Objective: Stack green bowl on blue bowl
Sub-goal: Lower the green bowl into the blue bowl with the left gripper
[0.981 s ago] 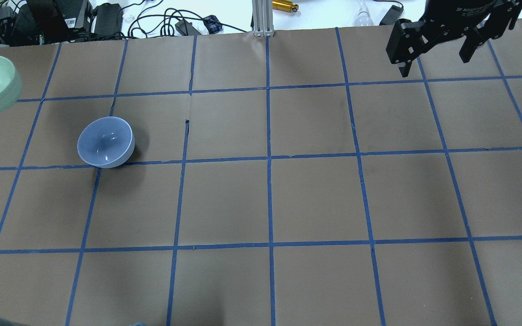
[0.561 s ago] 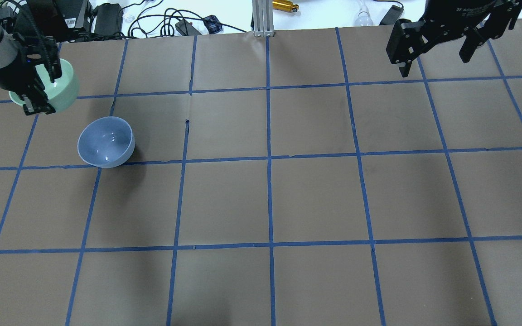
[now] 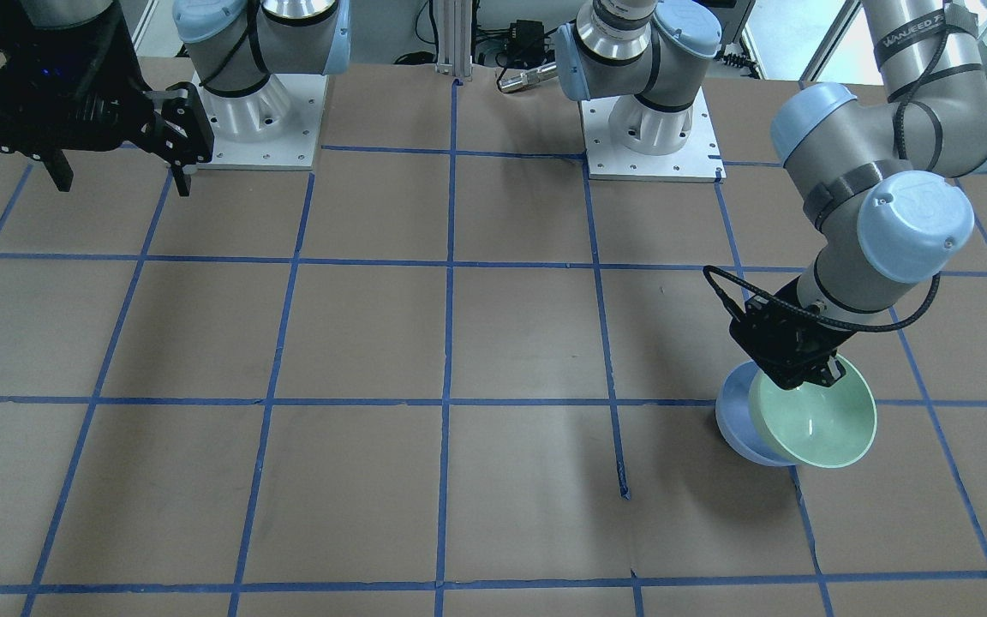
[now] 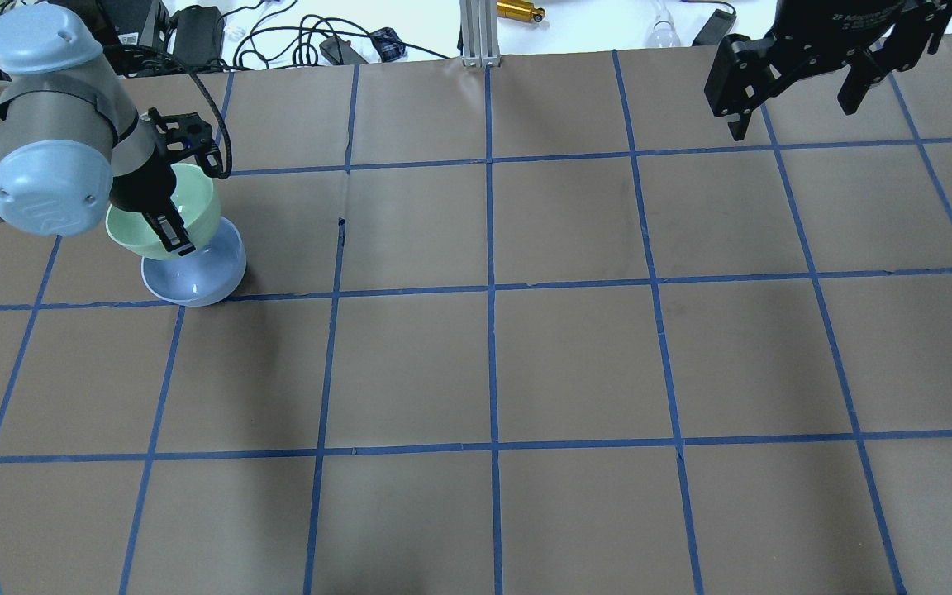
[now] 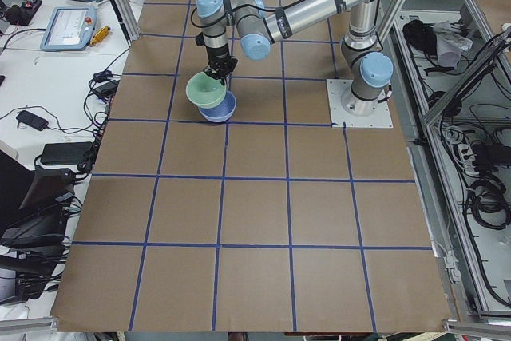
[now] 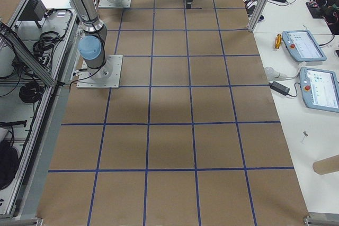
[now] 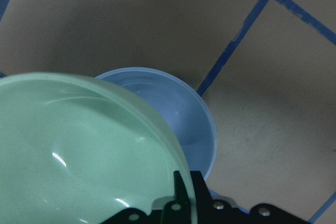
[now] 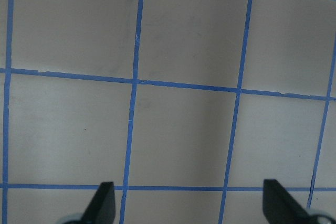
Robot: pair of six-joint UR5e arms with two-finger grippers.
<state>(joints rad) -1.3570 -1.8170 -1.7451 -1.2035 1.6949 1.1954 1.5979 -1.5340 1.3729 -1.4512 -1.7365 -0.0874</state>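
clerk: what was hidden or hard to read?

inspector: the left gripper [image 4: 172, 237] was clamped on the rim of the green bowl [image 3: 819, 424], one finger inside and one outside. the bowl was tilted and hung over the blue bowl [image 4: 207, 279], covering much of it in the front view. no view showed whether the two bowls touched. in the left wrist view the fingers were cut off at the bottom edge, and the green bowl ran out of frame on the left.

clerk: and the other arm?

inspector: the right gripper [image 4: 792, 114] was held high on the robot's right side, well apart from both bowls, its jaws spread wide with nothing between them. the top edge of the overhead view cut off its body. in the right side view the far arm and the bowls were tiny at the top edge and could not be read.

clerk: the surface and the room?

inspector: the table [image 4: 575, 364] was covered in brown paper, marked into squares with blue tape [image 4: 490, 289]. the blue bowl sat on it at the robot's left, its edge over a tape line. a small gap [image 4: 341, 227] showed in the tape nearby. cables [image 4: 278, 33] lay past the far edge, and two tablets [image 6: 304, 46] lay on a white bench beside the table.
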